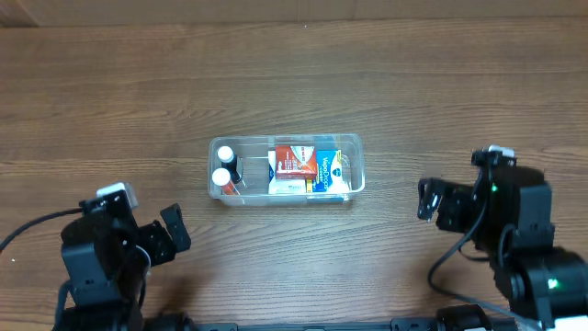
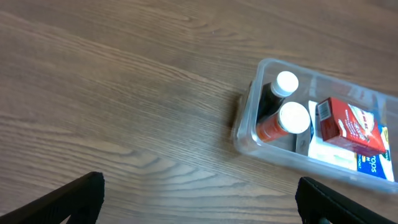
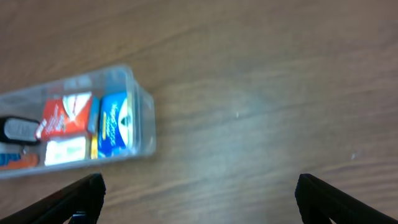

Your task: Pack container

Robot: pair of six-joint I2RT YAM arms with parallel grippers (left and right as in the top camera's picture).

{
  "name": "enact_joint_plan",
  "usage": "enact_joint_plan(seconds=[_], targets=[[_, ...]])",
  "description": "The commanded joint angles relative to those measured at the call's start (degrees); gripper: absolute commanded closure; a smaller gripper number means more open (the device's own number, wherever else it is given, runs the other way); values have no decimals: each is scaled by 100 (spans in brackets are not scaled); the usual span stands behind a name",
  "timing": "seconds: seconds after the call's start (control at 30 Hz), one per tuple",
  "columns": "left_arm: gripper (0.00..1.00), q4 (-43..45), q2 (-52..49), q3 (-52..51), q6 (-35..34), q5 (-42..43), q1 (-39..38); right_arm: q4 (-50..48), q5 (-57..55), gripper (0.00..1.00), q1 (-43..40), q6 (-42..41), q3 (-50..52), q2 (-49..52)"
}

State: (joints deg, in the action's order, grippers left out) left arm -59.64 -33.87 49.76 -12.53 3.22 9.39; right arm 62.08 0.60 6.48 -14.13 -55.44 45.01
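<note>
The clear plastic container stands at the table's middle. It holds two white-capped bottles at its left end, a red box, a blue box and a white box. It also shows in the left wrist view and in the right wrist view. My left gripper is open and empty at the front left, apart from the container. My right gripper is open and empty at the right, apart from it. Their fingertips frame bare wood in the wrist views.
The wooden table stretches around the container with nothing else on it. Both arm bases sit at the near edge.
</note>
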Motion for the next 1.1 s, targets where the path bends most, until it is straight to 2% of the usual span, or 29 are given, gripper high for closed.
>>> enact_joint_plan(seconds=[0.0,0.43,0.53,0.6,0.7,0.87,1.07], targets=[[0,-31,50,-90,-289,-63,-7,175,-96,0,31,-136,52,-142],[0,-35,50,-90,-291,-63,-9,210,-101,0,31,-68,52,52],[0,-35,50,-90,-291,-63,-7,-105,-90,0,33,-70,66,63],[0,-37,50,-90,-291,-63,-7,-680,-48,0,33,96,186,26],[0,-35,50,-90,-291,-63,-7,-1836,234,0,31,798,728,-393],[0,-35,50,-90,-291,-63,-9,-3650,249,0,31,841,2288,-2035],[0,-35,50,-90,-291,-63,-7,-5274,153,0,31,844,3915,-3536]])
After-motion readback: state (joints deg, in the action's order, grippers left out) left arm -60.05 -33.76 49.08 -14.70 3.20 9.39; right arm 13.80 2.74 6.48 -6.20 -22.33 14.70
